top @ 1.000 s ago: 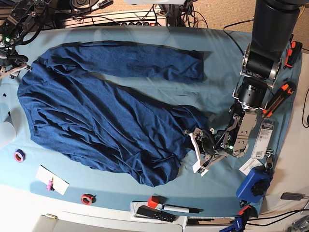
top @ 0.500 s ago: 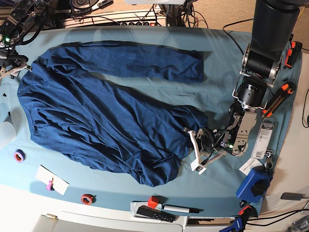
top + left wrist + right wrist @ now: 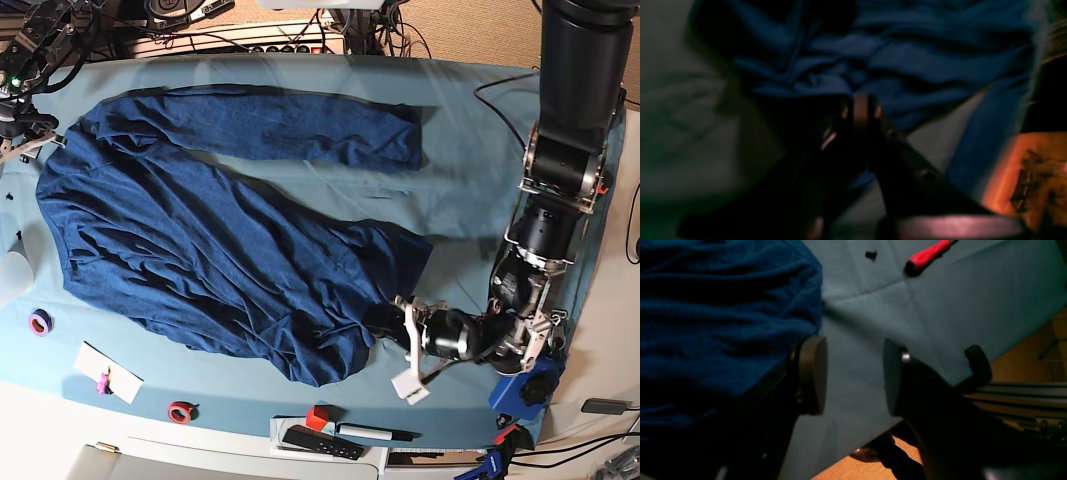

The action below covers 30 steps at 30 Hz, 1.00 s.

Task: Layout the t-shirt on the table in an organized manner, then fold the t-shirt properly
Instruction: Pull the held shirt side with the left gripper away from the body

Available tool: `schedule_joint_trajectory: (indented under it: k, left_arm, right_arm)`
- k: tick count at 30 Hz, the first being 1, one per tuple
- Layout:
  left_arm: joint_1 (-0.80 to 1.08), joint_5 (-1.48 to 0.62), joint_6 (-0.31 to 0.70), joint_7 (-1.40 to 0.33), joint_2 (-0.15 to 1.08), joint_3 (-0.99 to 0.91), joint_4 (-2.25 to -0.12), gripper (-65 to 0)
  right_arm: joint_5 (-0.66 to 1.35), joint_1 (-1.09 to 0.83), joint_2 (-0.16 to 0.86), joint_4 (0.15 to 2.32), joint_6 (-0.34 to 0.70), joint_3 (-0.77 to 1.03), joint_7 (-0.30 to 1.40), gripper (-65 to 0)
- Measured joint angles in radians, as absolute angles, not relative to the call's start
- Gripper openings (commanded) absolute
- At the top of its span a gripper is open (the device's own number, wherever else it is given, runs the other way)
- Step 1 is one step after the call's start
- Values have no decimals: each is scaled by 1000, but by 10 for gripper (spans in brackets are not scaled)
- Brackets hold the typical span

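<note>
Now left pincer [image 3: 392, 322] pinches t-shirt [image 3: 200, 240] edge; right pincer [image 3: 853, 373] gapes.

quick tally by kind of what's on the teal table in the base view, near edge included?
T-shirt: 1
Tape rolls: 2, purple, red
White card with pink clip: 1
Red block: 1
Black marker: 1
Black remote-like bar: 1
Blue clamp-like tools: 2
Total of these: 9
</note>
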<state>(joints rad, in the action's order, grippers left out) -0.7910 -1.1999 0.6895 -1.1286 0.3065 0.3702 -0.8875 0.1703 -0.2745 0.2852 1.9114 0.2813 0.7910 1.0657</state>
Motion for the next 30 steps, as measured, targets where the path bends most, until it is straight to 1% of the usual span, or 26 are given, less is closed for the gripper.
schedule_joint_trajectory:
  k: [3, 5, 11, 19, 25, 30]
  left_arm:
    - [-794, -1456, 693, -1314, 311, 370, -889, -650]
    - [-794, -1458, 699, -1413, 308, 370, -892, -650]
    - [-791, -1456, 698, -1407, 334, 371, -895, -650]
    - [-778, -1457, 698, -1403, 482, 370, -897, -650]
    - [-685, -1457, 698, -1405, 536, 371, -899, -650]
    - [-588, -1458, 689, -1401, 532, 371, -907, -650]
  right_arm:
    - [170, -275, 285, 1911, 281, 791, 1066, -379]
    - [171, -274, 285, 1911, 281, 791, 1065, -379]
    - [170, -274, 285, 1911, 281, 791, 1065, -379]
    - [170, -274, 285, 1911, 281, 791, 1065, -379]
    - [170, -274, 285, 1911, 281, 791, 1065, -379]
    - [170, -274, 285, 1911, 281, 791, 1062, -379]
